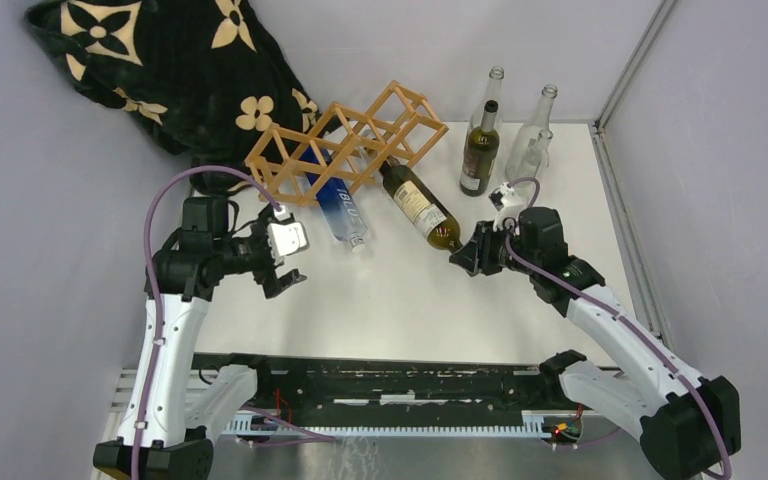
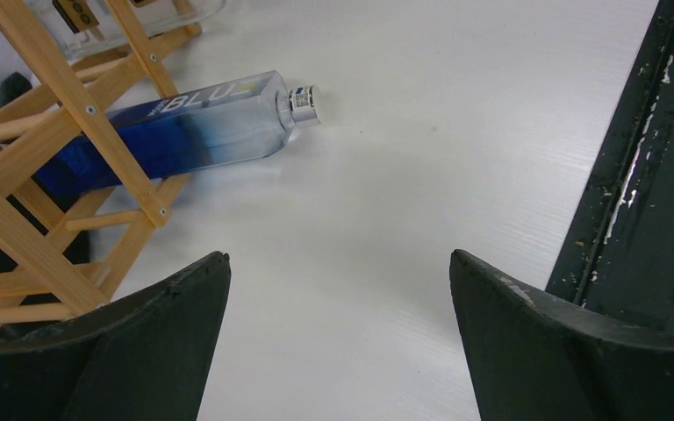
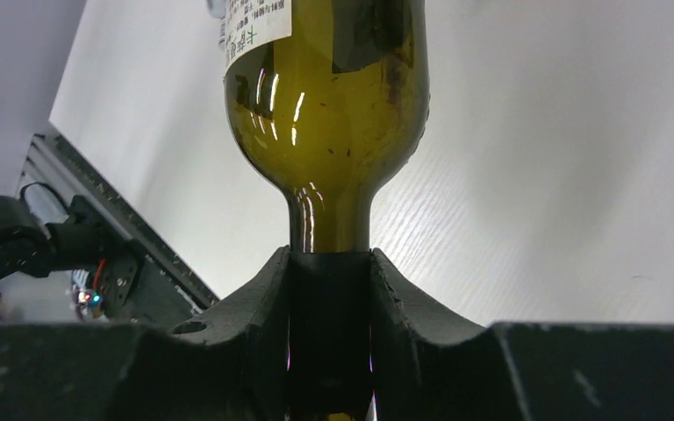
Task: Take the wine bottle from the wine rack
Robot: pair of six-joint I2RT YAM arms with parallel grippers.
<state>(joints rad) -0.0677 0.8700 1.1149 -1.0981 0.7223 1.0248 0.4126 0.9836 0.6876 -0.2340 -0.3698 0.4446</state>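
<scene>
The light wooden lattice wine rack (image 1: 345, 140) stands at the back middle of the table; it also shows in the left wrist view (image 2: 61, 149). An olive-green wine bottle (image 1: 418, 205) with a pale label lies tilted, its base end in a rack cell and its neck pointing front right. My right gripper (image 1: 468, 252) is shut on its neck (image 3: 329, 230). A blue-and-clear bottle (image 1: 341, 208) lies in another cell, neck out toward the front (image 2: 184, 132). My left gripper (image 1: 285, 262) is open and empty over bare table, front left of the rack.
Three upright bottles stand at the back right: a dark one (image 1: 480, 150) and two clear ones (image 1: 535, 130). A black blanket with cream flowers (image 1: 160, 70) is piled at the back left. A black rail (image 1: 390, 385) runs along the near edge. Grey walls enclose the table.
</scene>
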